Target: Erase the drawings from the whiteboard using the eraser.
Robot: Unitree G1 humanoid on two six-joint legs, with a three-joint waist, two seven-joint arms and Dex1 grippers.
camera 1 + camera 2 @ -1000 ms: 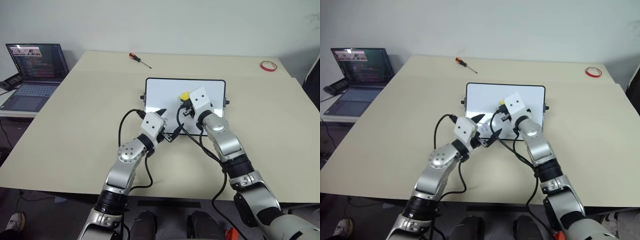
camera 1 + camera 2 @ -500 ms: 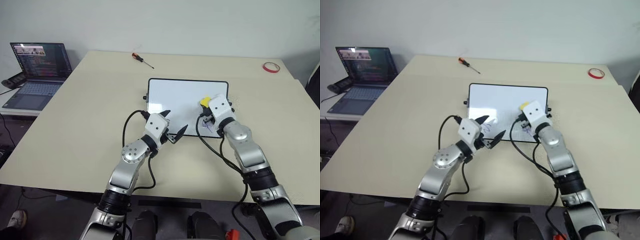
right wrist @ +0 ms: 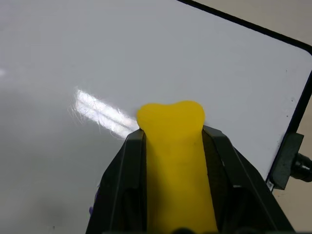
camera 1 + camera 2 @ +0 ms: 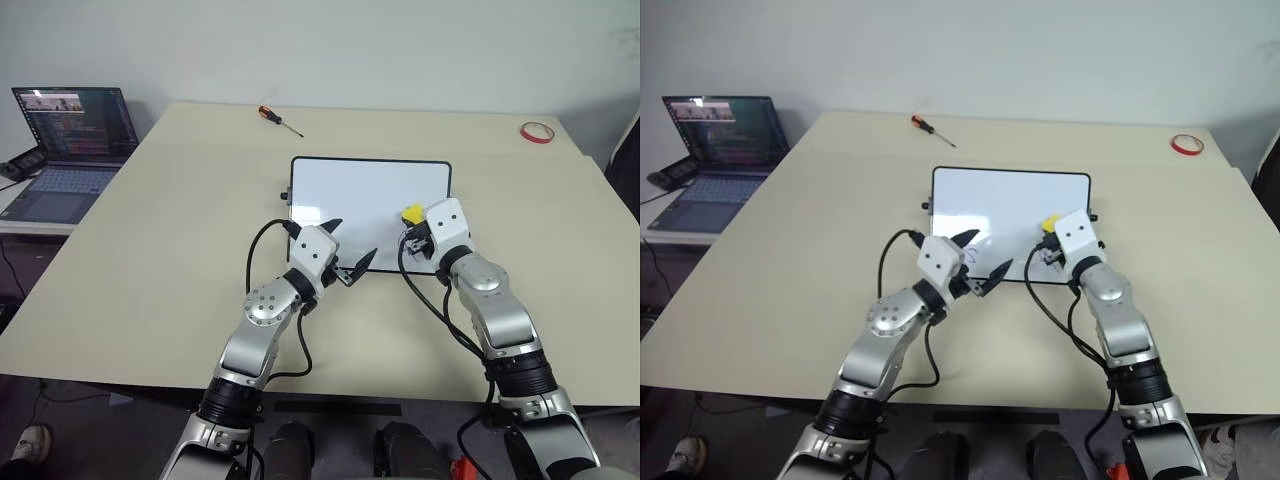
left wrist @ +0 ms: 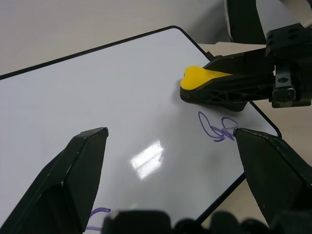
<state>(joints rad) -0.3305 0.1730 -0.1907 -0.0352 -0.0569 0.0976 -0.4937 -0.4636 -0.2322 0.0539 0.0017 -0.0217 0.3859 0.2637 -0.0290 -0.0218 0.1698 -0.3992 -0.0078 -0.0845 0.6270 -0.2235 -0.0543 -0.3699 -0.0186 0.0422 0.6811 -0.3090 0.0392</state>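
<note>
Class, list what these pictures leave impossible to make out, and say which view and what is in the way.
- Left wrist view: a second scribble on the whiteboard is cut off behind the left gripper.
- Right wrist view: the eraser, held by the right gripper, hides the board beneath it.
- Head views: the laptop screen is too small to read.

You've got a glossy whiteboard (image 4: 360, 195), smooth white face w/ light glare streaks, thin matt black frame. Eraser (image 3: 174, 161) looks like smooth matt yellow plastic or foam, can't tell which. Right end effector (image 4: 412, 222) fingers: matt black plastic; left end effector (image 4: 345, 248) same. Arm shells look like brushed silver metal w/ white plastic blocks at the wrists. Surface (image 4: 150, 240) is matt beige, smooth. Tape ring (image 4: 536, 132) at 2 o'clock from the board: glossy red.
</note>
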